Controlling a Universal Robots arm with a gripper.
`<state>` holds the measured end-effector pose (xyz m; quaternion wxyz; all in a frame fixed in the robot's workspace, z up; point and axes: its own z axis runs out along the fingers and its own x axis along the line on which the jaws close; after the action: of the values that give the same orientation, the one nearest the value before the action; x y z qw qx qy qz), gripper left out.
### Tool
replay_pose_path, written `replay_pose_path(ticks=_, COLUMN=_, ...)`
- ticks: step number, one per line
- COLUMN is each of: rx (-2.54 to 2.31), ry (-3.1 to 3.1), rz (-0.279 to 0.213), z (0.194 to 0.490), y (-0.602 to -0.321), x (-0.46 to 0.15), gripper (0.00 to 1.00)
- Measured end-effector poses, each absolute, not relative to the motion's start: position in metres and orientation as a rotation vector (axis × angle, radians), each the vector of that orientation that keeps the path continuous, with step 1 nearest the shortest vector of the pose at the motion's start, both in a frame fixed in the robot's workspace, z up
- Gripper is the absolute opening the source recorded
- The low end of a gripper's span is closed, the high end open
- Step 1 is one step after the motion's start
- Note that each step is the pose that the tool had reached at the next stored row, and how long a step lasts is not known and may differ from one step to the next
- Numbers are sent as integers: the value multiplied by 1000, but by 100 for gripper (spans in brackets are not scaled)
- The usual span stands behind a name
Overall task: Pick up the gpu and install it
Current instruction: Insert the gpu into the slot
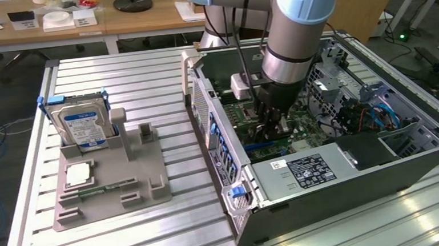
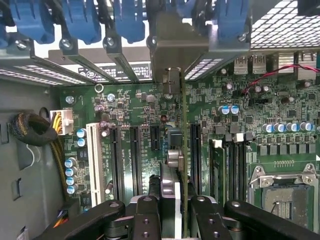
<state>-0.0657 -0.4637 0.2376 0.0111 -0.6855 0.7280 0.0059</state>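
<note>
My gripper (image 1: pixel 269 125) reaches down inside the open computer case (image 1: pixel 314 174), over the green motherboard (image 1: pixel 238 113). In the wrist view the gripper (image 2: pixel 172 212) is shut on the gpu (image 2: pixel 176 150), which shows edge-on as a thin dark card running between the black fingers (image 2: pixel 145 215). The card stands upright over the motherboard (image 2: pixel 125 100), in line with the black expansion slots (image 2: pixel 155 137). Its grey metal bracket (image 2: pixel 180 45) sits at the case's rear slot openings, among the blue clips (image 2: pixel 127 20). Whether the card's edge is seated in a slot is hidden.
On the slatted table at the exterior view's left, a grey fixture (image 1: pixel 131 180) holds the silver hard drive (image 1: pixel 82 125) upright and a small square CPU chip (image 1: pixel 78 174). The power supply (image 1: pixel 306 172) and drive cages (image 1: pixel 403 134) crowd the case. RAM sticks (image 2: pixel 227 160) and the CPU socket (image 2: pixel 282 195) lie beside the card.
</note>
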Motion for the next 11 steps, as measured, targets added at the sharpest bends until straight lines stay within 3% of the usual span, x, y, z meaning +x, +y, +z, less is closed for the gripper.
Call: replay_pose_path(ticks=11, rx=-2138, ry=2271, rz=19, z=235, y=-460, x=-67, gripper=28)
